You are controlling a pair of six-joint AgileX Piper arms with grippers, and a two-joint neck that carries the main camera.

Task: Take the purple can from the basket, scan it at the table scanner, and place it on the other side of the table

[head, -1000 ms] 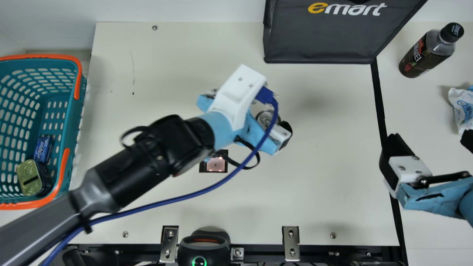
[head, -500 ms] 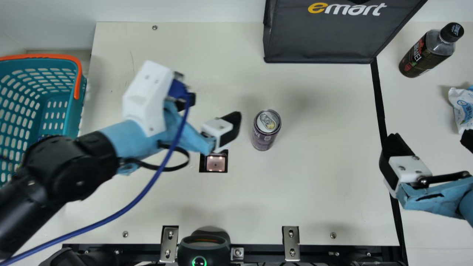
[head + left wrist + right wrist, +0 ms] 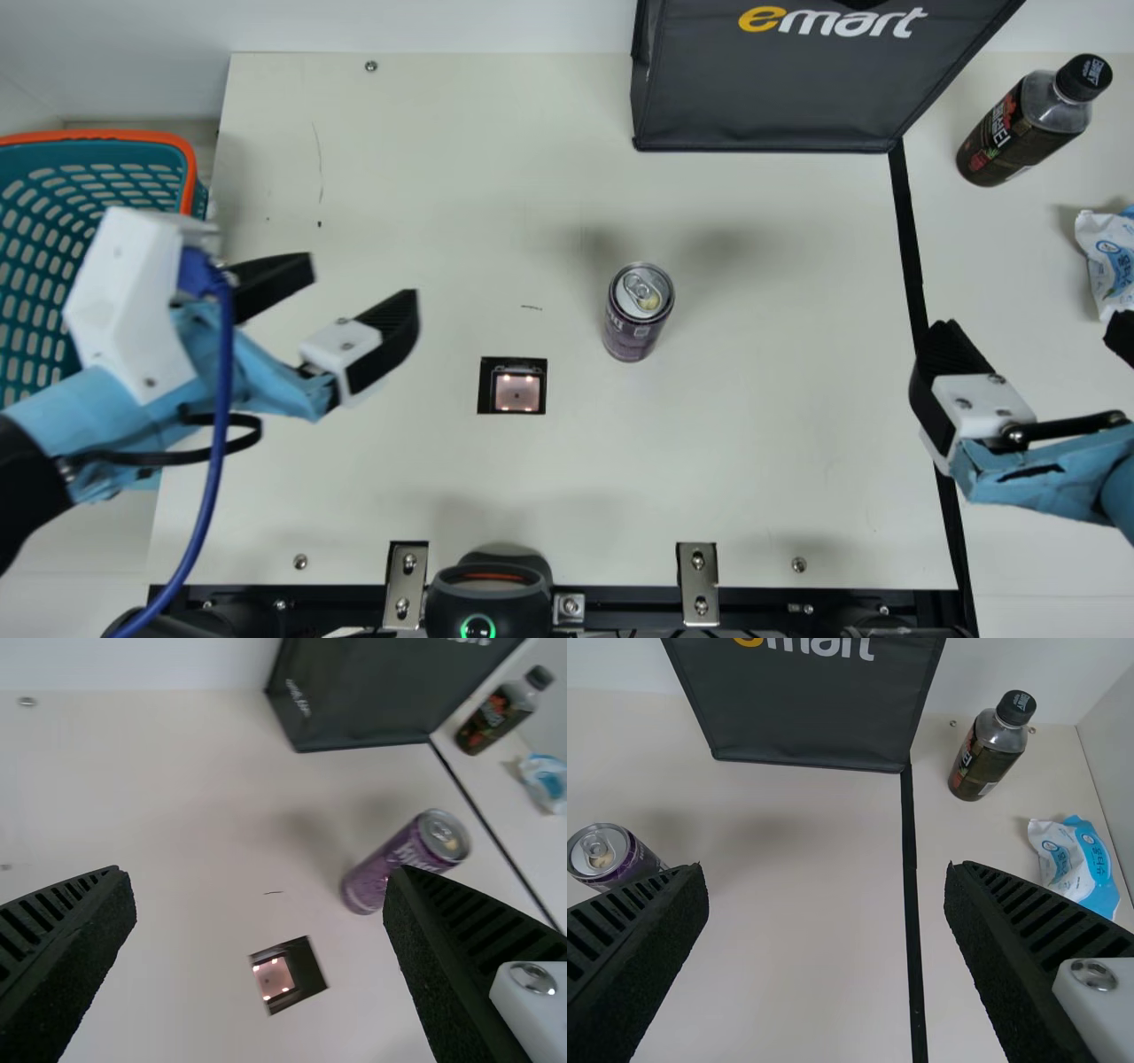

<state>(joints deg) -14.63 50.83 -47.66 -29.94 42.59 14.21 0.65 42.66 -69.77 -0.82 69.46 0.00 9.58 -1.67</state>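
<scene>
Left gripper (image 3: 361,282), spread and empty, withdrawn to frame left.
Purple can (image 3: 634,319) stands near centre, presumably for the unclenched right gripper (image 3: 1031,325).

Open counter (image 3: 797,372) extends between the upright can (image 3: 633,328) and the black strip (image 3: 905,213), and from can to scanner (image 3: 516,392). The bag (image 3: 771,89) bars the far edge; the left end effector (image 3: 363,283) overlies part of the basket (image 3: 53,213).

Main view steeply down onto table (image 3: 753,461)
</scene>
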